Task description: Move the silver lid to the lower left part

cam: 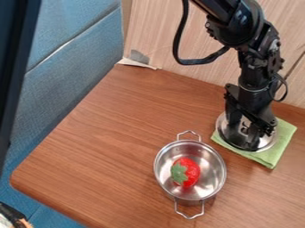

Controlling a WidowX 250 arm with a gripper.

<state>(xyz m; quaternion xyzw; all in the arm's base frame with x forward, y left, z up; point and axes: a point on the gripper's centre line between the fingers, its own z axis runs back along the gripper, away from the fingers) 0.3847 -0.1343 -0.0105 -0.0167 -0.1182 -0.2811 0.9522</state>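
The silver lid (267,142) lies on a green cloth (278,156) at the right of the wooden table (113,151), toward its far side. It sits directly beneath the black claw (242,131), which hangs down over its middle with its two fingers apart. Whether either finger touches the lid or its knob cannot be told.

The claw hides much of the lid's centre and part of its far rim, and the knob is hard to make out among the dark parts. The lid covers much of the cloth. The arm (241,24) is cut off by the top edge. Nearer and to the left stands a metal pot (208,189) holding a red strawberry (191,172).
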